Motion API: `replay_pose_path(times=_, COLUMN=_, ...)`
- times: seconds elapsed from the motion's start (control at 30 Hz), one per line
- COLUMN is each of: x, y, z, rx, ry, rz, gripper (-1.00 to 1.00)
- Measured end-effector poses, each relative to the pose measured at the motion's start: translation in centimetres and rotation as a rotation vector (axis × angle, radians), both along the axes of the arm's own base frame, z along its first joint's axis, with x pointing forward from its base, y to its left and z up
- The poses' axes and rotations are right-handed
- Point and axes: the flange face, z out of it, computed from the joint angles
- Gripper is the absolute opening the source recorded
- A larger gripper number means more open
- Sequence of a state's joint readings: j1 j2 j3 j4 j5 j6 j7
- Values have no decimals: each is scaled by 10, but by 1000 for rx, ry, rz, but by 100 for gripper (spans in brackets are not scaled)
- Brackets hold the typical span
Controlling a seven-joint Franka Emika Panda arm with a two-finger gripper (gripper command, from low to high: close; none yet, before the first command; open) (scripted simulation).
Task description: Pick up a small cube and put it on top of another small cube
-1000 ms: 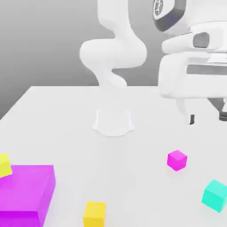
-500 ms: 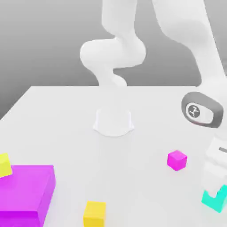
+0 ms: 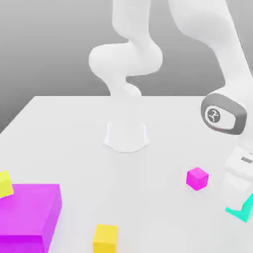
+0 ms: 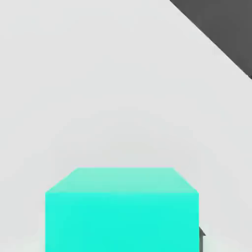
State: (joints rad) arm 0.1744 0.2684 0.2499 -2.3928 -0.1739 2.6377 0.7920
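Gripper [image 3: 243, 210] down on teal cube [image 3: 238, 213], jaws closed, probably gripping it. Magenta cube [image 3: 197, 178] nearby, toward exterior view's left.

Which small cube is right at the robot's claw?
The small teal cube, partly hidden under the claw; the magenta and yellow cubes sit apart.

We see the white bench [image 3: 69, 128] carrying everything. The arm's round white base [image 3: 126, 136] stands toward its far middle. At the near edge on the exterior view's left lies the large magenta block [image 3: 27, 215], with a small yellow cube [image 3: 5, 183] touching its far left corner. Another small yellow cube [image 3: 105, 237] sits just beside the block, on its right. The small magenta cube [image 3: 197, 178] lies well to the right. Nearer us and further right is the small teal cube [image 3: 238, 212], held just off the bench, with the end effector [image 3: 242, 207] down over it.
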Motion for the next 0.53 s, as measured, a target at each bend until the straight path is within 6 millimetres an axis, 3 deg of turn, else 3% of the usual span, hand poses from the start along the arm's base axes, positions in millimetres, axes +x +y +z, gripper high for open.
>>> replay_pose_path(times=0.13, x=26, y=-99, z=15, rx=-6, ry=-2, rz=-271, gripper=-100)
replay_pose_path(times=0.27, x=31, y=-198, z=32, rx=7, ry=-5, rz=-540, gripper=-100)
replay_pose_path(times=0.33, x=30, y=-242, z=22, rx=17, ry=-7, rz=-660, gripper=-100)
replay_pose_path(times=0.4, x=29, y=-256, z=-2, rx=19, ry=-8, rz=-701, gripper=-100)
replay_pose_path(times=0.43, x=28, y=-259, z=-14, rx=19, ry=-8, rz=-708, gripper=100)
replay_pose_path(times=0.53, x=28, y=-259, z=-14, rx=19, ry=-8, rz=-708, gripper=100)
